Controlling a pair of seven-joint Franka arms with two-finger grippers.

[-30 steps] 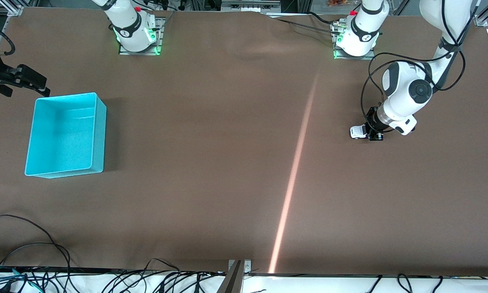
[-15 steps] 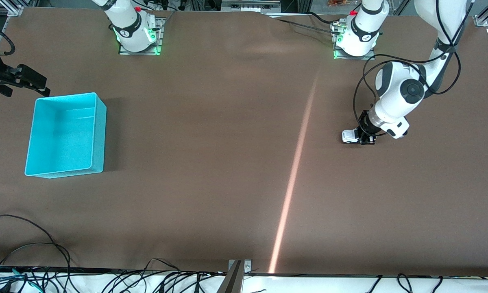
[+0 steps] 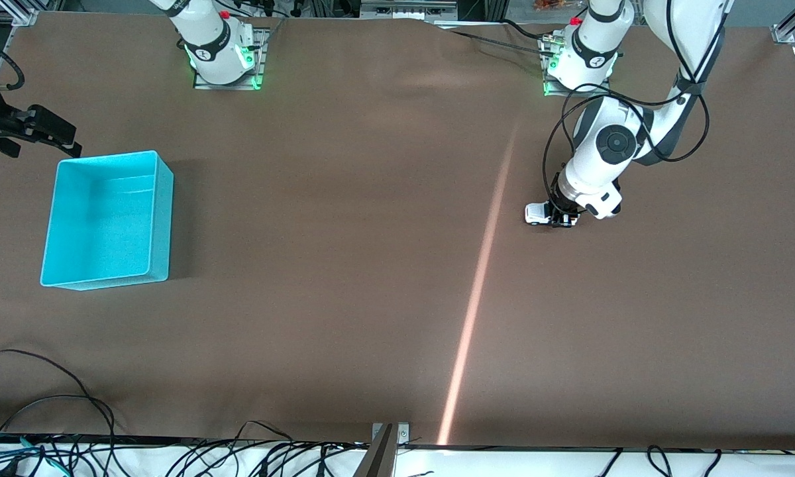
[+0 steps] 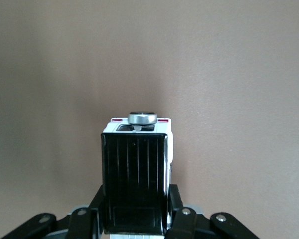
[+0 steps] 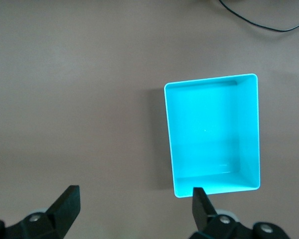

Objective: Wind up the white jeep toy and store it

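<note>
The white jeep toy [image 3: 538, 213] stands on the brown table toward the left arm's end. My left gripper [image 3: 562, 218] is shut on it, low at the table. In the left wrist view the jeep's black roof [image 4: 135, 180] sits between my fingers, its spare wheel [image 4: 142, 118] pointing away. My right gripper [image 3: 36, 132] is open and empty, held up beside the turquoise bin [image 3: 159, 218] at the right arm's end; it waits. In the right wrist view the empty bin [image 5: 214, 134] shows below its spread fingers [image 5: 67, 201].
A pale streak of light [image 3: 480, 285] crosses the table mat. Cables [image 3: 53, 404] lie at the table's near edge. The arm bases [image 3: 225, 53] stand at the table's top edge in the front view.
My left gripper has slid the jeep along the table toward the right arm's end, past where it stood a second ago. The right arm has not moved.
</note>
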